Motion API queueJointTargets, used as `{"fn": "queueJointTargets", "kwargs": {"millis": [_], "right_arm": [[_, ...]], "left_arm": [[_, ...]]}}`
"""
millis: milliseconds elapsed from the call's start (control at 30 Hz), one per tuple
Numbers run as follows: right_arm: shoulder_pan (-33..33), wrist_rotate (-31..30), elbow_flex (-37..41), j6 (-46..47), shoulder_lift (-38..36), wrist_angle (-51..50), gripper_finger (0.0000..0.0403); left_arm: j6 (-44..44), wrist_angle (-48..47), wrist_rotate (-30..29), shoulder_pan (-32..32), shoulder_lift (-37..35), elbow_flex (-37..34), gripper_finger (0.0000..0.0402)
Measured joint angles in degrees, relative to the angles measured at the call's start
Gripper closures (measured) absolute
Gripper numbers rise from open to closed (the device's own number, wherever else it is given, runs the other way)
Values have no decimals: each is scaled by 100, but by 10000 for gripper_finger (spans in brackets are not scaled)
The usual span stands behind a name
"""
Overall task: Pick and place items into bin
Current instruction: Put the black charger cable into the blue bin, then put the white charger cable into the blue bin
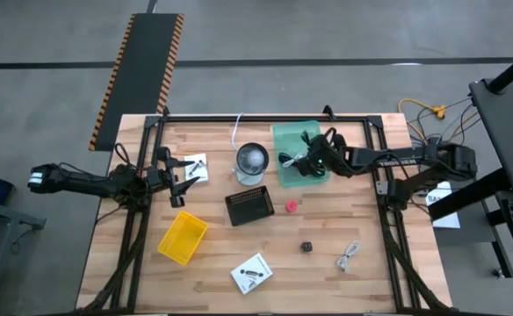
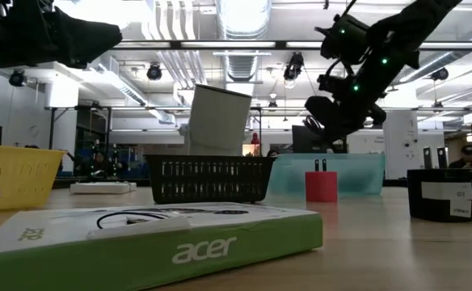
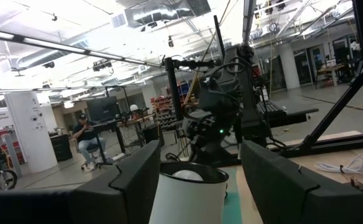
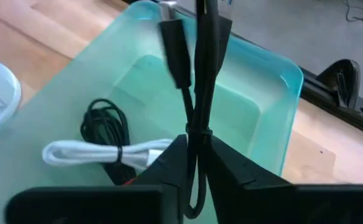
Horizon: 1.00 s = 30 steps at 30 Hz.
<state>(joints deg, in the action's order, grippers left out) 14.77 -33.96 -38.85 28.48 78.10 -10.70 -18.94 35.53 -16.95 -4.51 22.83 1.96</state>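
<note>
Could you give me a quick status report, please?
Right claw shut on black cable, above translucent green bin. Left claw open, idle. Nothing in the way.

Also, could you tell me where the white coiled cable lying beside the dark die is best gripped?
Across the middle of the white coiled cable, from straight above: it lies flat as a long, narrow bundle, free all round. The right gripper, shut on a black cable over the green bin, is nearer, I'd judge.

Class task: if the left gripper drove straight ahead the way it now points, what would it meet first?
Most likely the white lamp: the left wrist view shows it centred between the open jaws of the left gripper. How far ahead it stands is unclear.
</note>
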Motion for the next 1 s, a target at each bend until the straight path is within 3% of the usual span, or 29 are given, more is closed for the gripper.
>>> {"fn": "queueJointTargets", "kwargs": {"millis": [167, 333, 567, 833, 1000], "right_arm": [[-7, 85, -260, -32, 44, 14, 308], [-9, 619, -475, -148, 37, -80, 264], [-237, 3031, -910, -178, 35, -761, 242], [-1522, 3128, -1671, -141, 33, -2777, 248], [-2566, 3144, -2324, 886, 29, -4220, 246]], "left_arm": [[0, 0, 0, 1, -2, 0, 194], [0, 2, 2, 0, 0, 0, 194], [0, -2, 0, 2, 0, 0, 194], [2, -2, 2, 0, 0, 0, 194], [17, -2, 1, 1, 0, 0, 194]]}}
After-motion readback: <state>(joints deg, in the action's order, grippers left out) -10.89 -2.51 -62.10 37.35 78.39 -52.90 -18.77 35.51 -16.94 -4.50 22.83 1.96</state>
